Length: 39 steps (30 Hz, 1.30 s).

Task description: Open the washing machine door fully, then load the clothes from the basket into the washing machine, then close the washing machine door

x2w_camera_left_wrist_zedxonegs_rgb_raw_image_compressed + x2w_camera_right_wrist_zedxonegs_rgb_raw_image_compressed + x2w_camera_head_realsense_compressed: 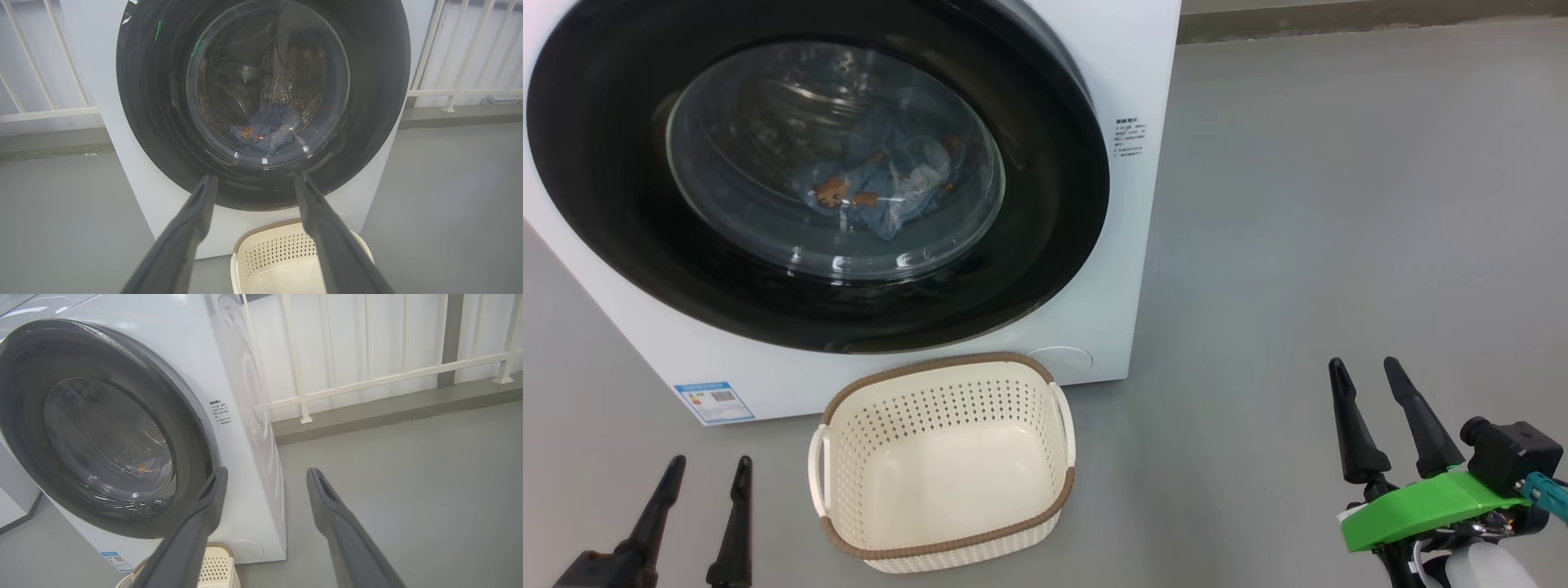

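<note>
1. White sheet metal forms the washing machine, a big front-loader standing on a grey floor, with a small blue label at its lower front corner.
2. Its washing machine door, with a wide glossy black rim around a bulging glass bowl, lies flat against the machine's front. It looks shut, though no latch can be made out.
3. Behind the glass, the clothes lie heaped at the bottom of the steel drum. They are light blue fabric with orange-brown bear prints and a few white parts.
4. On the floor just in front of the machine, below the door, the basket stands upright. It has perforated cream walls and a brown woven-look rim, and its bare cream bottom is showing.
5. At the lower left of the head view, the left gripper sits left of the basket and apart from it. Its two dark fingers are spread wide with nothing between them.
6. In the left wrist view those fingers frame the door's lower rim, with the basket low between them.
7. At the lower right of the head view, the right gripper hangs over bare floor, well apart from the basket and the machine. Its fingers are also wide and hold nothing.
8. A green housing sits just behind the right fingers.
9. A white railing runs behind the machine in the wrist views.
</note>
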Available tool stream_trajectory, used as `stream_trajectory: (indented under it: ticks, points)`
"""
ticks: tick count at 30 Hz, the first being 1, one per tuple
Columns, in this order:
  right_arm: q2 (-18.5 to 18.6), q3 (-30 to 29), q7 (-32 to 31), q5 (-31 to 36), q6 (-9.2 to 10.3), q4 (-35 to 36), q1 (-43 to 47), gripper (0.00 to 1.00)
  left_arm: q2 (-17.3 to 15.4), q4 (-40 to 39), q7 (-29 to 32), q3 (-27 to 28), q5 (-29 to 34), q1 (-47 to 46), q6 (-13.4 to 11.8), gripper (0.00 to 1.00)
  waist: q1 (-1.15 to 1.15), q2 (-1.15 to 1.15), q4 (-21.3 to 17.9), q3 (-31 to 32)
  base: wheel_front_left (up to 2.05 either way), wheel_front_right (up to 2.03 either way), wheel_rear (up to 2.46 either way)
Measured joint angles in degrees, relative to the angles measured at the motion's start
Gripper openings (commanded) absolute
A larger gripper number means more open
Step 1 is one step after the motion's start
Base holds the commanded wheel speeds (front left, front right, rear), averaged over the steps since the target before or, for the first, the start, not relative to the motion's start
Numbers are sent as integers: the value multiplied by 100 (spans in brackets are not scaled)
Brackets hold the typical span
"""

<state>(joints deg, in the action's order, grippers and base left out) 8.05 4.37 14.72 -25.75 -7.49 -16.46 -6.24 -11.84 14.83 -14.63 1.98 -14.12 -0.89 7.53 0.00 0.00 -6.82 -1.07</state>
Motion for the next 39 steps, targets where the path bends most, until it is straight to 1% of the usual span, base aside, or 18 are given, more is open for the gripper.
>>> stream_trajectory:
  ticks: [8,9,17,19,22,27,39]
  points:
    - [-14,-24,0,0,0,7,4,100,10,25,0,35,10,1,0,100,0,0,6,10,0,0,0]
    - [-14,-24,0,0,0,8,5,0,12,30,0,35,10,1,0,0,0,0,10,11,0,0,0]
    - [-248,73,-38,-5,0,-528,366,0,409,470,41,-77,-29,194,0,0,1,0,13,12,0,0,0]
    - [-252,66,-58,-103,0,-532,387,0,421,476,59,-76,-146,207,0,0,4,0,24,15,0,0,0]
    - [-252,55,-108,-285,0,-525,387,0,423,475,115,-69,-318,205,0,0,13,0,43,27,0,0,0]
    - [-253,14,-172,-553,0,-508,387,0,430,474,190,-62,-615,205,0,0,3,0,72,23,0,0,0]
    - [-263,-105,-378,-1171,0,-449,387,0,485,468,401,-32,-1358,197,0,0,1,0,135,26,0,0,0]
